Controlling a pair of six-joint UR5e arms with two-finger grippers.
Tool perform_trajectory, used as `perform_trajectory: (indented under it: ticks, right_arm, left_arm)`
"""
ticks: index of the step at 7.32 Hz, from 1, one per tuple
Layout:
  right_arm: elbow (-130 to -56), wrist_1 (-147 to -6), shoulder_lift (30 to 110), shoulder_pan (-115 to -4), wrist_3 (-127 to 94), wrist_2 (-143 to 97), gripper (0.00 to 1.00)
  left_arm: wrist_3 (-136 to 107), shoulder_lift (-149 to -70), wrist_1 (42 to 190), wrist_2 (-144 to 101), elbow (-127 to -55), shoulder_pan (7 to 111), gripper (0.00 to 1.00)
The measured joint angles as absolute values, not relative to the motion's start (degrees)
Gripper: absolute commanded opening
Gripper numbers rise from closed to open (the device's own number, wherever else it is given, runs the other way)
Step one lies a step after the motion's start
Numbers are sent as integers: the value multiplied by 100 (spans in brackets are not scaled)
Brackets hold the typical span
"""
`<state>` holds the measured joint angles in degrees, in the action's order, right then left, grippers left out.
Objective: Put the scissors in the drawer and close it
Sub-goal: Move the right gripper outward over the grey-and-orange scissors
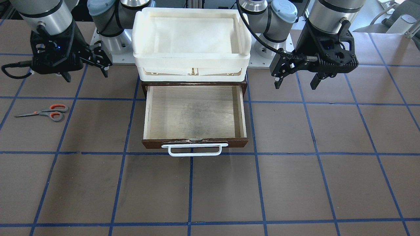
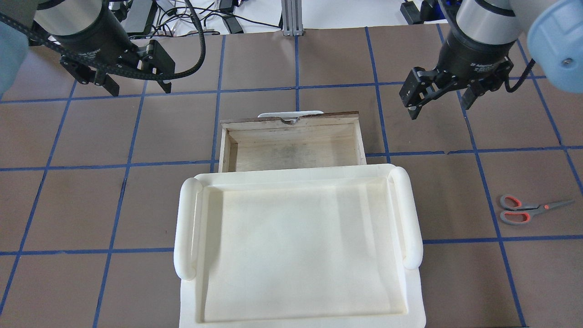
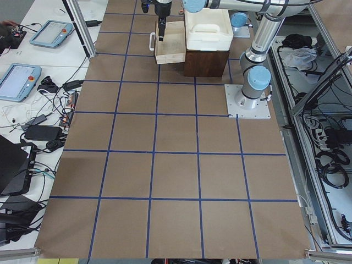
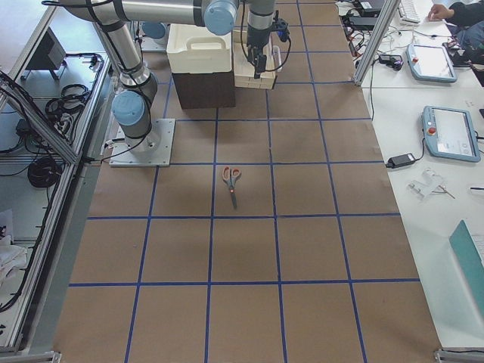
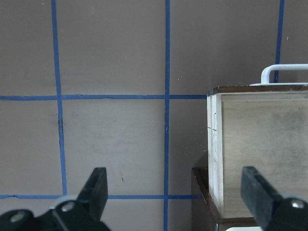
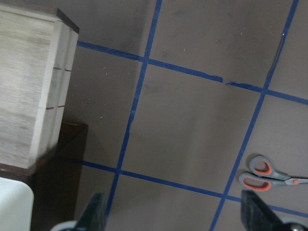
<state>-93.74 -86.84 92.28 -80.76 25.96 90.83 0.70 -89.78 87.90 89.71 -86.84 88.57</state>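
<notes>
The scissors (image 1: 44, 113) lie flat on the brown table, on my right side, and also show in the overhead view (image 2: 524, 210) and the right wrist view (image 6: 267, 174). The drawer (image 1: 197, 111) stands pulled open and empty, its white handle (image 1: 194, 149) facing away from me; it also shows in the overhead view (image 2: 291, 152). My right gripper (image 1: 86, 74) is open and empty, hovering between the drawer and the scissors (image 2: 438, 107). My left gripper (image 1: 296, 85) is open and empty, above the table beside the drawer's other side (image 2: 139, 87).
A white plastic tray (image 2: 186, 228) sits on top of the dark cabinet (image 1: 244, 86) that holds the drawer. Blue tape lines grid the table. Both robot bases (image 1: 108, 46) stand behind the cabinet. Operator desks with tablets (image 4: 446, 132) lie beyond the table.
</notes>
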Motion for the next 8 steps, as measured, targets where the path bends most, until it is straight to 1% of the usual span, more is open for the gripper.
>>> perform_trajectory:
  ticks: [2,4,6,8]
  right_arm:
    - [-9821,-8912,9234,-7367,4307,9135,100]
    - [-10542,-9521,9241,-6521,6490,9210,100]
    - [-11456,-10670,9236,-5622,8899,9271,100]
    - [-12154,-11551,9191,-4882,11024,9237,100]
  left_arm:
    - [70,-8979,8789,8973,-8684,8857,100]
    - [70,-8979,8795,8977,-8684,8858,100]
    - [70,-8977,8797,8975,-8683,8859,100]
    - [70,-8974,8798,8974,-8684,8859,100]
